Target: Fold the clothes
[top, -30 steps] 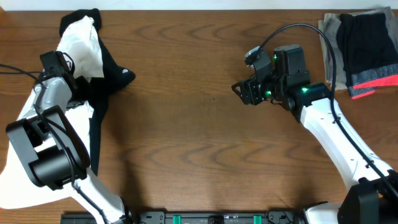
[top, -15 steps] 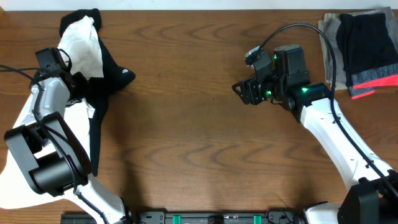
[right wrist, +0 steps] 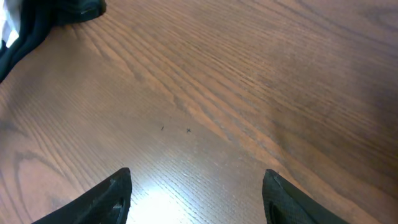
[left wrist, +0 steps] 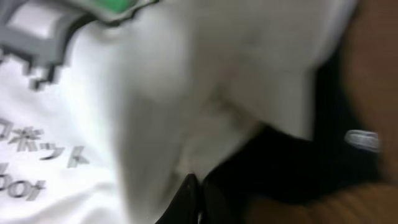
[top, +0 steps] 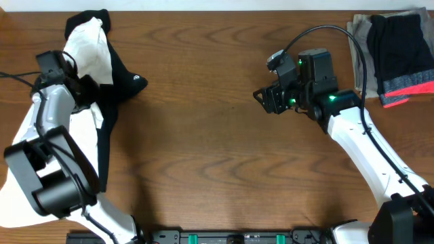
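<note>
The white T-shirt (top: 89, 46) lies crumpled at the table's far left, tangled with a black garment (top: 121, 85). The T-shirt stretches down to the near left. My left gripper (top: 83, 89) is raised a little above the table at this heap. In the left wrist view its fingertips (left wrist: 198, 200) are pressed together at the seam between the white T-shirt (left wrist: 155, 93), with its grey lettering and pixel print showing, and the black garment (left wrist: 292, 168). My right gripper (top: 262, 99) hovers open and empty over bare wood (right wrist: 196, 193).
A pile of folded grey, black and coral-striped garments (top: 397, 54) sits at the far right corner. The black garment's small white logo (left wrist: 362, 140) faces the left wrist camera. The wooden tabletop (top: 217, 156) spans the middle.
My left arm has crept slightly up at the heap. The cloth and the right arm look unchanged.
</note>
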`<state>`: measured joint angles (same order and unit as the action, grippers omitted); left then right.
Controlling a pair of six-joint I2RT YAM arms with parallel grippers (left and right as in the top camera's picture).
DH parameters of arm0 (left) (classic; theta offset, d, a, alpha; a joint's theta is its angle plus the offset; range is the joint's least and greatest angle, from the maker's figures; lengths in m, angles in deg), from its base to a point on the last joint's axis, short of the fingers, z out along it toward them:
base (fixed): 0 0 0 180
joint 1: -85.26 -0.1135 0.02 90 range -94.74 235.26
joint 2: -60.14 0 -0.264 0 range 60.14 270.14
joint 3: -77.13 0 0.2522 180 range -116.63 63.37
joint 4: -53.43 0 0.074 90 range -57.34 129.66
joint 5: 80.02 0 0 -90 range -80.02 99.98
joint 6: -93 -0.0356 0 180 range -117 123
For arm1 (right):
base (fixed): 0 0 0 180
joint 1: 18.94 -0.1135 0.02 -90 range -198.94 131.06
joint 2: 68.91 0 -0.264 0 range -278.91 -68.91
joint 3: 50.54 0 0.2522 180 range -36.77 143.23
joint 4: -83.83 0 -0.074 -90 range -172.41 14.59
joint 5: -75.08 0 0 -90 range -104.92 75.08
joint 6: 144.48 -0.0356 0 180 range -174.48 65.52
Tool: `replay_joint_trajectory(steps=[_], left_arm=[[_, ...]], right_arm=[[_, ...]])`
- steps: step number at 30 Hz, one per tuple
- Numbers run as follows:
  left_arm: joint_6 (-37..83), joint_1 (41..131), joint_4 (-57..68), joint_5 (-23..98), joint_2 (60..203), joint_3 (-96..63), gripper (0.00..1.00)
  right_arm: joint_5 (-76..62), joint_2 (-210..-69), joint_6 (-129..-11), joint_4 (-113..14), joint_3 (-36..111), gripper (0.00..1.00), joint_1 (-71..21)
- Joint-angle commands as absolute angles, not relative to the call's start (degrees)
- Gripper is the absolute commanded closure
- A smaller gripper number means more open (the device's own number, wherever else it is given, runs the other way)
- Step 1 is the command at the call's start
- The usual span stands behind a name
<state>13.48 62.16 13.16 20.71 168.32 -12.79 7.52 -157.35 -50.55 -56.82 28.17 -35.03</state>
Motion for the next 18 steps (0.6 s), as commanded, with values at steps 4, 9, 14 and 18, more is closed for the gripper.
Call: replay_joint_trajectory(steps=[4, 9, 14, 18], left_arm=[[15.21, 65.66, 15.15, 36.97, 157.24, -15.70, 0.94], [15.80, 74.12, 16.07, 37.47, 151.14, -15.70, 0.94], [15.80, 84.55, 17.88, 37.38, 148.89, -15.70, 0.94], [16.80, 88.35, 17.53, 30.04, 148.89, -15.67, 0.94]], right_arm=[[7.54, -157.44, -51.25, -58.22, 29.48, 0.36, -35.45], [7.32, -157.42, -52.06, -60.08, 29.51, 0.38, -34.68], [6.58, -157.20, -58.75, -62.61, 29.79, 0.43, -30.20], [12.39, -157.20, -60.24, -63.88, 29.99, 0.47, -25.96]])
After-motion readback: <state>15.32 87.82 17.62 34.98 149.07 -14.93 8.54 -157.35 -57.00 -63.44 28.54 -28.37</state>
